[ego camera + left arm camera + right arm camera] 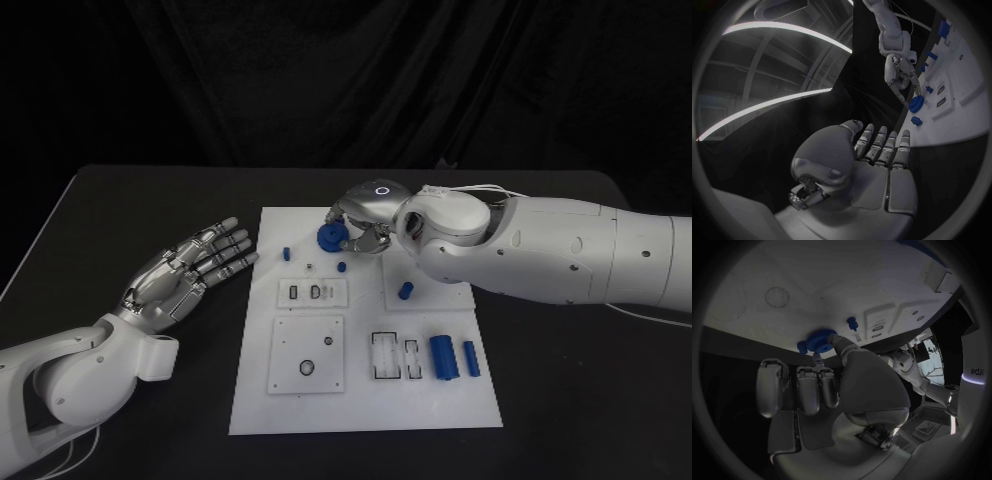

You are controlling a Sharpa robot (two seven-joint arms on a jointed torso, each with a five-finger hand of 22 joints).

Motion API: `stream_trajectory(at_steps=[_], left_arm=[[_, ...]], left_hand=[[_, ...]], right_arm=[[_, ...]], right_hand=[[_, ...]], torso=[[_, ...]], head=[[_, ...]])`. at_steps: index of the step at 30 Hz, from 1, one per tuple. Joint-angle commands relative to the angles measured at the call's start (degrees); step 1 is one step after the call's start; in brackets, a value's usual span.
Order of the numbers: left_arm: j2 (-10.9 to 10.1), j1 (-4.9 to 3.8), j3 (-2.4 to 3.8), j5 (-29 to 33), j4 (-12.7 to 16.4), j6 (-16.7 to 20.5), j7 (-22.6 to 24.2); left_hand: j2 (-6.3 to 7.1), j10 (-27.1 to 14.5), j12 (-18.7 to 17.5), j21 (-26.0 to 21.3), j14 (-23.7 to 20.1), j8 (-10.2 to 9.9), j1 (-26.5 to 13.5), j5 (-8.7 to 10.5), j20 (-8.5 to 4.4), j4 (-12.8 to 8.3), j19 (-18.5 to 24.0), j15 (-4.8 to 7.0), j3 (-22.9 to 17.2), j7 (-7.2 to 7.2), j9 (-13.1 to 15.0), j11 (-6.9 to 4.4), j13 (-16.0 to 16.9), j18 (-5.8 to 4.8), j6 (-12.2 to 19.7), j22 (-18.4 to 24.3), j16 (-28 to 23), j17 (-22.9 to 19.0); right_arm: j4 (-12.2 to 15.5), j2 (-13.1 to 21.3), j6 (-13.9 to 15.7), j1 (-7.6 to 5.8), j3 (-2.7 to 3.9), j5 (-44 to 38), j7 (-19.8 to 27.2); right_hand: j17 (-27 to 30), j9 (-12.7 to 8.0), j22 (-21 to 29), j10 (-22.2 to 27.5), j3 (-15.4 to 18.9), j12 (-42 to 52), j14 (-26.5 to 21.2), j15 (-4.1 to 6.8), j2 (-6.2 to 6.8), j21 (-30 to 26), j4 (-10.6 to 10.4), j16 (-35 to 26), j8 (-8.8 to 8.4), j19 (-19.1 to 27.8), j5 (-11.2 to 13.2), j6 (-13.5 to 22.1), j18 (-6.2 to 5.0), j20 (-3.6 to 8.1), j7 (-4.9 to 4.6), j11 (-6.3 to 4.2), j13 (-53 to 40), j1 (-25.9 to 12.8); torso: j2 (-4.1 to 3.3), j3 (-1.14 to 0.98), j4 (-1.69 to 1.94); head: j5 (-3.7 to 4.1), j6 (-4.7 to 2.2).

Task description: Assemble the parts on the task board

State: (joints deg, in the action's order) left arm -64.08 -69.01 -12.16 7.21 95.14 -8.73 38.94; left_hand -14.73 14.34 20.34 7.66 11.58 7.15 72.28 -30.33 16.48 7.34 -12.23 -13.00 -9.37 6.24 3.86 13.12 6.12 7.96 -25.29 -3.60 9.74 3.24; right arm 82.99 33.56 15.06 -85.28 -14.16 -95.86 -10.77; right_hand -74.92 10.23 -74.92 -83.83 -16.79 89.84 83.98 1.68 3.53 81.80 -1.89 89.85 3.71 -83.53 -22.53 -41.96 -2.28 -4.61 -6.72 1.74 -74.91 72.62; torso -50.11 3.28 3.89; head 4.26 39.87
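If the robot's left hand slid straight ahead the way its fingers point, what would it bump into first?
Probably the small blue peg at the near corner of the white task board. The open left hand points down and toward that corner, though its height above the table is unclear, so it might pass over.

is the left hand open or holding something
Open. In the head view the left hand lies beside the task board with fingers stretched apart and nothing in it; its wrist view shows a bare palm.

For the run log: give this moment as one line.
right hand: pinches round blue toothed gear over white task board | left hand: open, beside board
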Motion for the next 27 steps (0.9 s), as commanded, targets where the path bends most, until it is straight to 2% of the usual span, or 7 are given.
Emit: stream_trajectory(at_steps=[1,4,8,13,21,27], left_arm=[[0.1,-0.07,0.02,-0.1,0.0,-0.7,6.3],[0.1,-0.07,0.02,-0.1,0.0,-0.6,6.3],[0.0,-0.07,0.02,-0.1,0.0,-0.7,6.3],[0.0,-0.07,0.02,-0.1,0.0,-0.6,6.3],[-0.1,-0.07,0.02,-0.1,0.0,-0.7,6.3],[-0.5,-0.07,0.02,-0.1,0.2,-0.6,6.4]], left_hand=[[0.11,0.1,0.1,0.0,-0.1,0.2,-0.5,-0.13,-0.02,0.1,0.2,-0.18,-0.3,0.17,0.1,0.38,0.1,-0.64,-0.3,0.0,0.3,-0.1],[0.11,0.1,0.1,0.0,-0.1,0.2,-0.5,-0.13,-0.02,0.1,0.2,-0.18,-0.3,0.17,0.1,0.38,0.1,-0.64,-0.3,0.0,0.3,-0.1],[0.11,0.1,0.1,0.0,-0.1,0.2,-0.5,-0.13,-0.02,0.1,0.2,-0.18,-0.3,0.17,0.1,0.38,0.1,-0.64,-0.3,0.0,0.3,-0.1],[0.11,0.1,0.1,0.0,-0.1,0.2,-0.5,-0.13,-0.02,0.1,0.2,-0.18,-0.3,0.17,0.1,0.38,0.1,-0.64,-0.3,0.0,0.3,-0.1],[0.11,0.1,0.1,0.0,-0.1,0.2,-0.5,-0.13,-0.02,0.1,0.2,-0.18,-0.3,0.17,0.1,0.38,0.1,-0.64,-0.3,0.0,0.3,-0.1],[0.07,0.1,0.2,0.0,-0.2,0.2,-0.7,-0.15,-0.02,0.0,0.2,-0.18,-0.5,0.21,0.1,0.40,0.0,-0.64,-0.3,0.0,0.3,-0.1]], right_arm=[[0.0,0.2,-2.4,0.19,0.03,-0.4,-1.5],[0.0,0.5,-2.9,0.23,0.03,-0.4,-1.7],[0.0,0.8,-3.4,0.25,0.03,-0.4,-1.9],[0.1,1.6,-3.2,0.29,0.02,-0.4,-1.9],[0.5,3.0,-1.3,0.31,0.02,-0.4,-1.8],[1.6,5.0,1.8,0.12,0.02,-0.4,-1.2]], right_hand=[[-15.1,0.0,-9.8,-6.2,-0.1,0.2,6.0,0.10,-0.01,0.0,0.0,0.1,0.62,0.2,0.7,-2.1,-0.36,0.08,-0.39,-0.04,-15.1,-0.2],[-15.1,0.0,-10.0,-6.2,0.1,0.2,6.0,-0.41,-0.08,0.2,-0.3,0.1,1.64,-0.1,1.3,-4.8,-0.27,-0.31,-1.08,0.60,-15.1,-1.0],[-15.1,0.1,-10.2,-6.2,0.2,0.2,6.0,-1.00,-0.20,0.4,-0.5,0.1,2.61,-0.3,2.0,-7.6,-0.20,-0.77,-1.32,1.35,-15.1,-1.4],[-15.1,0.2,-10.2,-6.2,0.1,0.2,6.0,-1.51,-0.24,0.3,-0.5,0.1,3.10,-0.3,2.0,-9.2,-0.21,-1.23,-1.50,1.91,-15.1,-1.5],[-15.1,0.4,-10.1,-6.2,0.1,0.2,6.0,-1.75,-0.33,0.0,-0.5,0.1,3.69,-0.2,2.1,-11.1,-0.29,-1.59,-1.48,2.08,-15.1,-1.6],[-15.1,0.5,-10.1,-6.2,0.1,0.2,6.0,-1.72,-0.38,-0.1,-0.5,0.1,3.90,-0.1,2.1,-11.8,-0.34,-1.63,-1.35,1.99,-15.1,-1.6]], torso=[[-0.03,-0.02,-0.04],[-0.03,-0.04,-0.10],[-0.01,-0.03,-0.10],[0.00,-0.05,-0.08],[0.04,-0.03,-0.11],[0.02,-0.04,-0.07]], head=[[-0.05,0.02],[-0.08,0.02],[-0.07,0.01],[-0.11,0.03],[-0.27,0.05],[-0.36,-0.17]])
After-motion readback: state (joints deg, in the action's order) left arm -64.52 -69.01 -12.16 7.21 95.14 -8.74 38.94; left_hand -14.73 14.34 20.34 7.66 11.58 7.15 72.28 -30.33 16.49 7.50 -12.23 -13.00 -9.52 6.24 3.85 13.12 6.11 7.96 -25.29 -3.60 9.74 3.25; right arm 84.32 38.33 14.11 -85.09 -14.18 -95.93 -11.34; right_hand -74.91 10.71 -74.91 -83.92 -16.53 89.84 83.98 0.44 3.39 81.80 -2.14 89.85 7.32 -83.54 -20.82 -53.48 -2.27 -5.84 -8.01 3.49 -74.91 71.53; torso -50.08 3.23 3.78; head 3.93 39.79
